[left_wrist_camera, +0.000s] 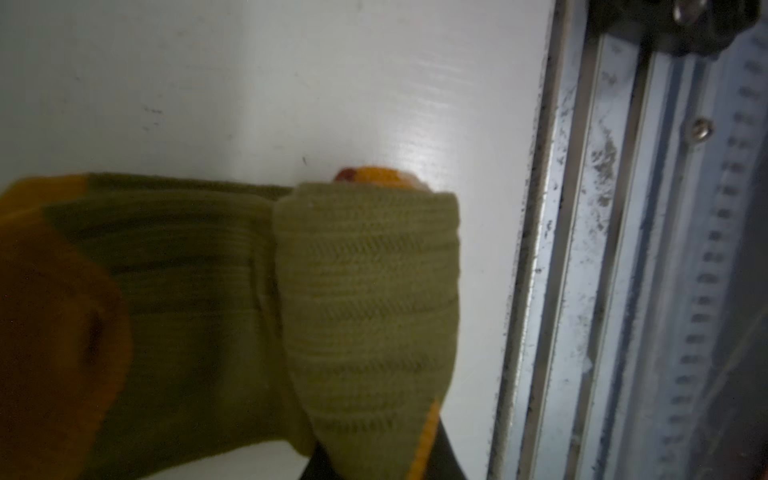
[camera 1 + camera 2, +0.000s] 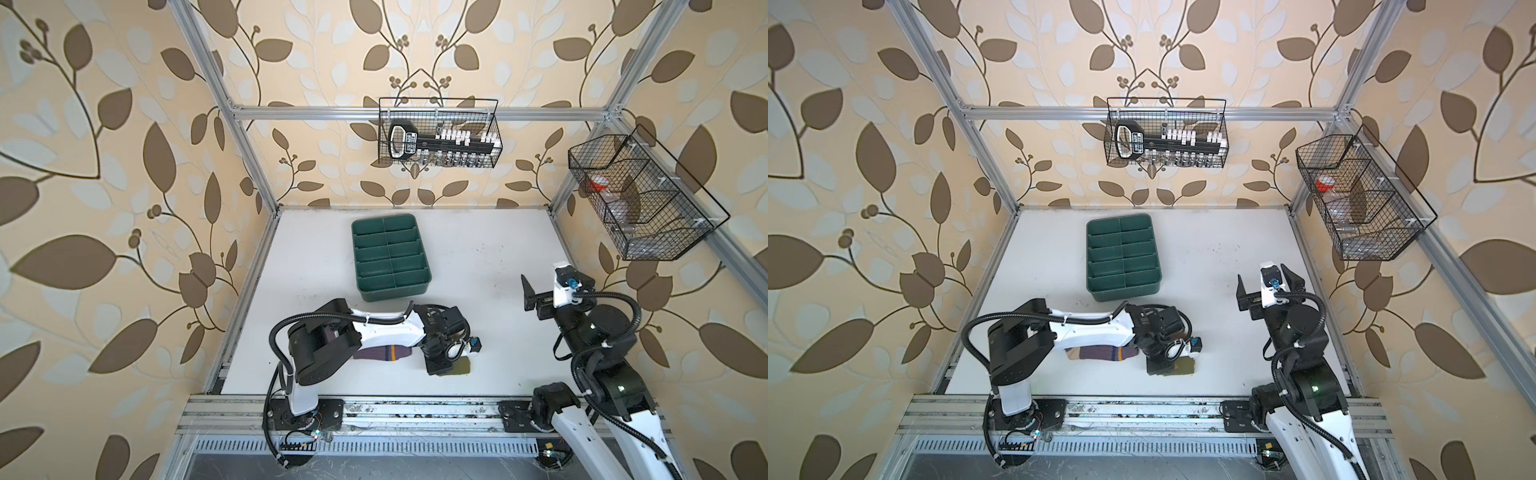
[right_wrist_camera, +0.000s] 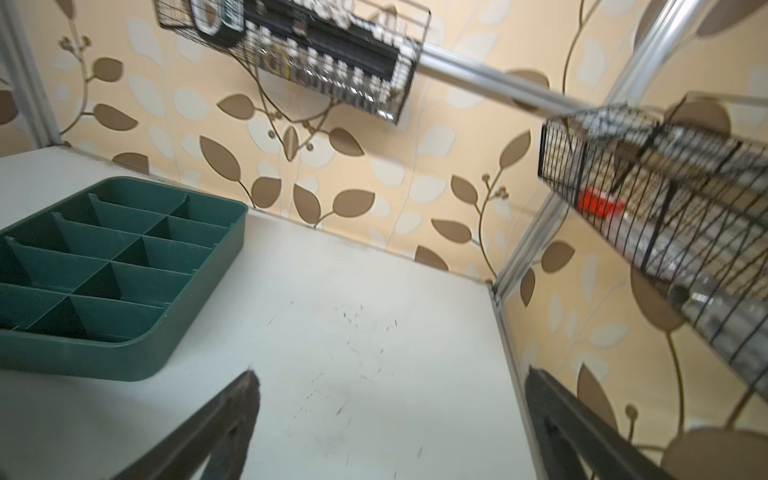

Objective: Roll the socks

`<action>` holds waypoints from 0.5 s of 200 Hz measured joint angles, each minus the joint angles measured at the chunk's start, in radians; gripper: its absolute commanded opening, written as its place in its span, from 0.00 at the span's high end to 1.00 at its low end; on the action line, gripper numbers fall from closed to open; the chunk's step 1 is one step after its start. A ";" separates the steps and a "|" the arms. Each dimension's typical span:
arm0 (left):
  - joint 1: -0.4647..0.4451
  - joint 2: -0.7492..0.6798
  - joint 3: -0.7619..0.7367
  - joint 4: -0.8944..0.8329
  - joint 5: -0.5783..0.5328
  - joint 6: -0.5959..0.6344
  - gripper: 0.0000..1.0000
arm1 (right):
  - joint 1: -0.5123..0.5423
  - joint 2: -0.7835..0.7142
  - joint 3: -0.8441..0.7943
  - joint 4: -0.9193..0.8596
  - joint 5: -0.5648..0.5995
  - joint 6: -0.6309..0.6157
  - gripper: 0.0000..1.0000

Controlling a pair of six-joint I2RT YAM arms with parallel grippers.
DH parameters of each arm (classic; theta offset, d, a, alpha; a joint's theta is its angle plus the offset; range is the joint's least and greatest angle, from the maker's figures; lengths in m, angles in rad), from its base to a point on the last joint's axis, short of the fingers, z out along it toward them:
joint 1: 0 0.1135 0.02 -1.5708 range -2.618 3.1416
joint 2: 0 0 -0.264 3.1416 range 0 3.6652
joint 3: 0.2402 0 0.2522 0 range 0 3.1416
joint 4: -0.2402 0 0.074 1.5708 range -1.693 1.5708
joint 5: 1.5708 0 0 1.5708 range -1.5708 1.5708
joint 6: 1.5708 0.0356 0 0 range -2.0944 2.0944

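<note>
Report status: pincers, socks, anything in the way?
Left pincer shut on olive sock, one end partly rolled. Right pincer open, empty, off to the side. Purple sock flat under left arm, unrolled. Green tray behind, apart; nothing blocking.

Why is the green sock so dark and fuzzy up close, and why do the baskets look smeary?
Left wrist view: the olive green sock sits too near the lens, so it is soft, its mustard end in shadow; glare shines on the white table. Right wrist view: the wire baskets are streaked by motion blur. Both top views: sharp and evenly lit.
</note>
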 measured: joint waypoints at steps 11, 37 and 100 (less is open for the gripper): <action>0.026 0.031 0.024 -0.009 0.075 -0.025 1.00 | 0.002 -0.014 0.011 -0.047 -0.094 -0.079 0.00; 0.072 0.063 0.019 0.020 0.219 -0.094 1.00 | 0.065 -0.014 0.038 -0.256 -0.286 -0.291 0.02; 0.109 0.120 0.008 0.077 0.413 -0.161 1.00 | 0.474 -0.077 0.005 -0.551 -0.255 -0.551 0.13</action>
